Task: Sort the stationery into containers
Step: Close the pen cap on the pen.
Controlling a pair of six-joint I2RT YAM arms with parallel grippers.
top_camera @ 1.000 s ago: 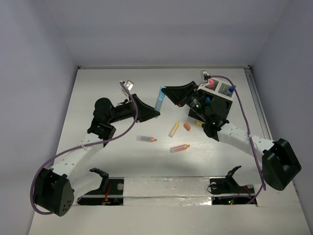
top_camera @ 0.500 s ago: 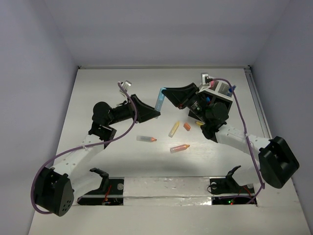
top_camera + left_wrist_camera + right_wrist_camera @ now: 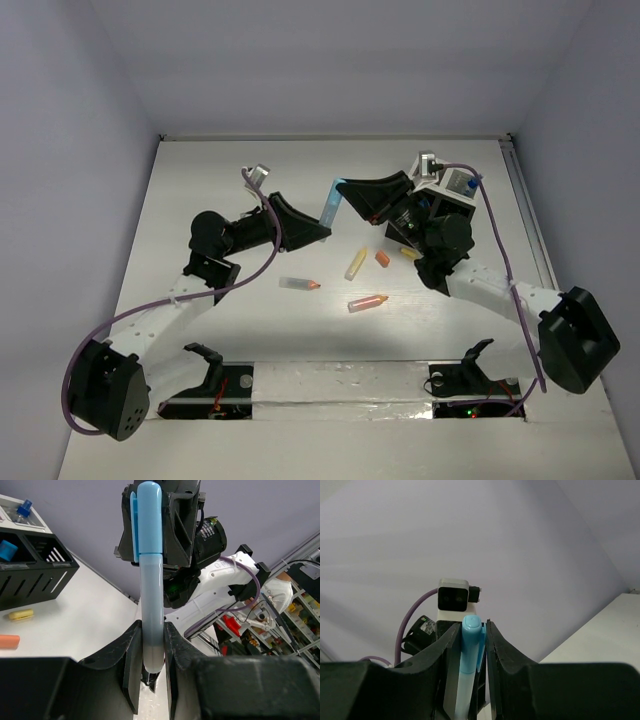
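Left hand and right hand both clamp the light-blue highlighter beside the compartment box; five pieces lie unsorted.

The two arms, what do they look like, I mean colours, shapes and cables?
The left arm and right arm match: white link shells between bulky black joint housings. Each ends in a black wedge-shaped tool, the left tool and the right tool, with two flat fingers. A purple cable loops along each arm, and a small pale camera box sits on each wrist.
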